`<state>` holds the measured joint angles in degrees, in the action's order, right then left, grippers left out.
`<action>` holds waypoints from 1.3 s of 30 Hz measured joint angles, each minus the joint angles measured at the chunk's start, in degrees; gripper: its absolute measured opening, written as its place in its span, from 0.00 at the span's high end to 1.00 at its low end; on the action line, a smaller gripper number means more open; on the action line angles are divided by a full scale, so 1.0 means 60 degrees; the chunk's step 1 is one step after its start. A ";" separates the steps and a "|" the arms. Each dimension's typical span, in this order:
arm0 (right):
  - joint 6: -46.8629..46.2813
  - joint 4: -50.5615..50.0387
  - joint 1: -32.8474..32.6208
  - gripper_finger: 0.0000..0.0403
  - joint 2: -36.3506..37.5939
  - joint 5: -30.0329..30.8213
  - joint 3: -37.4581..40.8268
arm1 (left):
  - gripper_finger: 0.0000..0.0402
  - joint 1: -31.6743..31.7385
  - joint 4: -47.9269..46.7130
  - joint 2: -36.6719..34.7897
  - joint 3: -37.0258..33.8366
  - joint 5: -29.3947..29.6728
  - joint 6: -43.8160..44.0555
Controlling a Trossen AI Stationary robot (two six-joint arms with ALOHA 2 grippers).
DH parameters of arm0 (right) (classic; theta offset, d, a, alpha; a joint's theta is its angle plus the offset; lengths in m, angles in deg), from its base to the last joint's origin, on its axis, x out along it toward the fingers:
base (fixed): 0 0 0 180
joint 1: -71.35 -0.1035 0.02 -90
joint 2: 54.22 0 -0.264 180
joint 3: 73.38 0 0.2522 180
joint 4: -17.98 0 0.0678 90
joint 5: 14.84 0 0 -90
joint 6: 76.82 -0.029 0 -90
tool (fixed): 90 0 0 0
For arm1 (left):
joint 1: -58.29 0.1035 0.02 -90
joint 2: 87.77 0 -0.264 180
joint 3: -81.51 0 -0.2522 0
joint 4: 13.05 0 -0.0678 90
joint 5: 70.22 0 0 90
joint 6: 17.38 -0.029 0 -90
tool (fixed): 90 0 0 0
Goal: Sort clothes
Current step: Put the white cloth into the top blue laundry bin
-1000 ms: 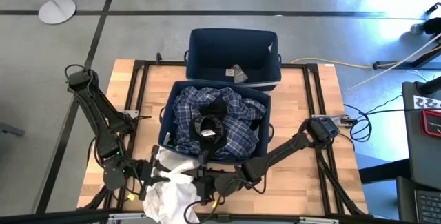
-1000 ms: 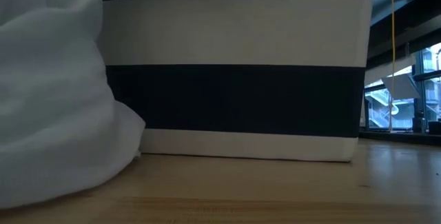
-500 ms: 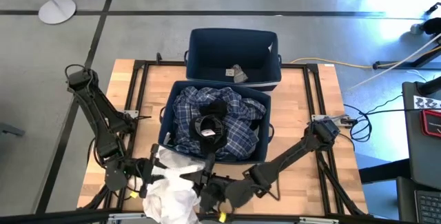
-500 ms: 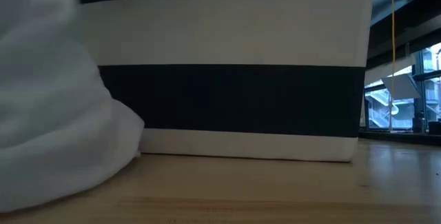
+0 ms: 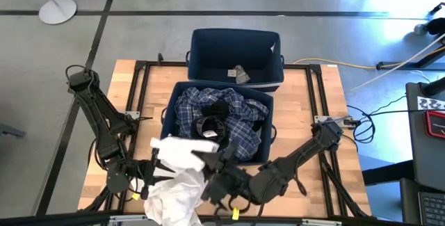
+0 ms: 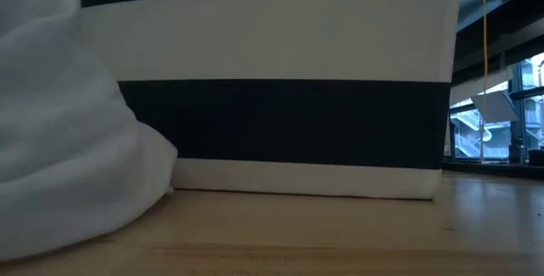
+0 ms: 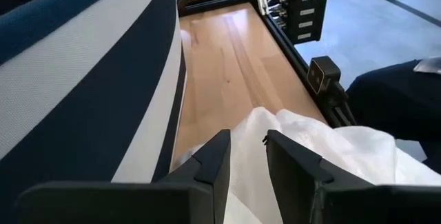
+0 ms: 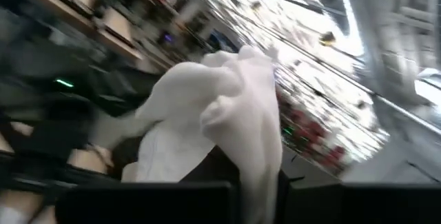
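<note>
Wooden table (image 5: 309,108) on grey concrete floor (image 5: 139,38)

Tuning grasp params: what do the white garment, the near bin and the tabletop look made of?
White garment: thin matte woven cloth, judging by soft crumpled folds. Near bin: navy fabric with white stripes, walls slightly slack. Tabletop: light wood, visible grain, probably a satin finish.

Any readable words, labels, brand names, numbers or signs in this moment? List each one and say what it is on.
None can be read.
Near bin: no print shows; the low view shows only plain dark and white bands.
Far bin: a small white tag at its corner, too small to read.
Black-and-white pattern on the equipment right of the table: a marker pattern, no legible text.
White garment: no print visible.
</note>
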<state>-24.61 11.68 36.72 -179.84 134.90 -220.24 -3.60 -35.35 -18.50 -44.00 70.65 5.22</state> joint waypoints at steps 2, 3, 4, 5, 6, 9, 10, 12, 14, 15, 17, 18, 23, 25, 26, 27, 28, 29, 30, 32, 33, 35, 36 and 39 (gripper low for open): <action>0.0492 -0.0066 0.0101 0.94 -0.0004 0.0523 -0.0314 | 0.79 0.0000 0.0002 0.0000 0.0000 0.0006 0.0002; 0.0763 0.0099 0.0180 0.94 0.0044 0.0740 -0.0317 | 0.79 0.0000 0.0002 0.0000 0.0000 0.0014 0.0000; 0.1074 0.0212 0.0261 0.94 0.0171 0.0896 -0.0228 | 0.79 0.0000 0.0001 0.0000 0.0000 0.0018 0.0002; 0.1255 0.0222 0.0355 0.94 0.0252 0.1123 -0.0222 | 0.79 0.0000 0.0003 0.0000 0.0000 0.0018 0.0000; 0.1353 0.0228 0.0473 0.94 0.0343 0.1340 -0.0222 | 0.79 0.0000 0.0001 0.0000 0.0000 0.0021 0.0002; 0.1379 0.0024 0.0854 0.93 0.0639 0.2055 -0.0218 | 0.79 0.0000 0.0007 0.0000 0.0000 0.0022 -0.0002; 0.1376 -0.0110 0.0992 0.93 0.0741 0.2215 -0.0218 | 0.79 0.0000 0.0011 0.0000 0.0000 0.0022 -0.0002; 0.1375 -0.0278 0.1301 0.93 0.0862 0.2474 -0.0218 | 0.79 0.0001 0.0008 0.0000 0.0000 0.0022 -0.0002; 0.1372 -0.0340 0.1640 0.93 0.0914 0.2637 -0.0218 | 0.79 0.0000 0.0011 0.0000 0.0000 0.0022 0.0004; 0.1370 -0.0337 0.1822 0.93 0.0920 0.2669 -0.0218 | 0.79 0.0000 0.0011 0.0000 0.0000 0.0022 0.0019; 0.1368 -0.0348 0.2199 0.93 0.0933 0.2752 -0.0217 | 0.79 0.0000 0.0011 0.0000 0.0000 0.0022 0.0028; 0.1358 -0.0460 0.2397 0.93 0.0974 0.2792 -0.0207 | 0.79 0.0000 0.0011 0.0000 0.0000 0.0022 0.0028; -0.0076 -0.2060 0.3471 0.93 0.1217 0.2760 -0.0207 | 0.79 0.0000 0.0010 0.0000 0.0000 0.0023 0.0031; -0.1554 -0.3339 0.3886 0.93 0.1391 0.2295 -0.0207 | 0.79 0.0000 0.0003 0.0000 0.0004 0.0022 0.0028; -0.2451 -0.4080 0.4102 0.93 0.1493 0.1955 -0.0207 | 0.79 0.0000 0.0000 0.0000 0.0004 0.0022 0.0020; -0.3444 -0.4902 0.4329 0.93 0.1604 0.1510 -0.0207 | 0.79 0.0000 0.0000 0.0000 0.0007 0.0022 0.0020; -0.4451 -0.5724 0.4583 0.93 0.1708 0.0993 -0.0207 | 0.79 0.0000 -0.0007 0.0000 0.0007 0.0024 0.0020; -0.5430 -0.6613 0.4843 0.93 0.1831 0.0502 -0.0207 | 0.79 0.0000 -0.0011 0.0000 0.0007 0.0025 0.0023; -0.6361 -0.7525 0.5116 0.93 0.1931 0.0022 -0.0207 | 0.79 0.0000 -0.0007 0.0000 0.0007 0.0025 0.0026; -0.7971 -0.9109 0.5649 0.94 0.2067 -0.0514 -0.0207 | 0.79 0.0000 -0.0011 0.0000 0.0007 0.0025 0.0029; -0.8632 -0.9863 0.5889 0.95 0.2109 -0.0585 -0.0207 | 0.79 0.0000 -0.0011 0.0000 0.0007 0.0025 0.0028; -0.9667 -1.0976 0.6270 0.95 0.2139 -0.0571 -0.0207 | 0.79 0.0000 -0.0015 0.0000 0.0008 0.0024 0.0016; -1.0020 -1.1405 0.6408 0.95 0.2148 -0.0529 -0.0207 | 0.79 0.0000 -0.0016 0.0000 0.0008 0.0025 -0.0026; -1.0821 -1.2325 0.6638 0.93 0.2160 -0.0231 -0.0207 | 0.79 0.0018 -0.0105 0.0000 0.0011 0.0025 -0.0074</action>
<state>-89.54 -62.27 76.54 -166.88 133.51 -221.48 -3.49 -35.98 -18.50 -43.94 70.80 4.78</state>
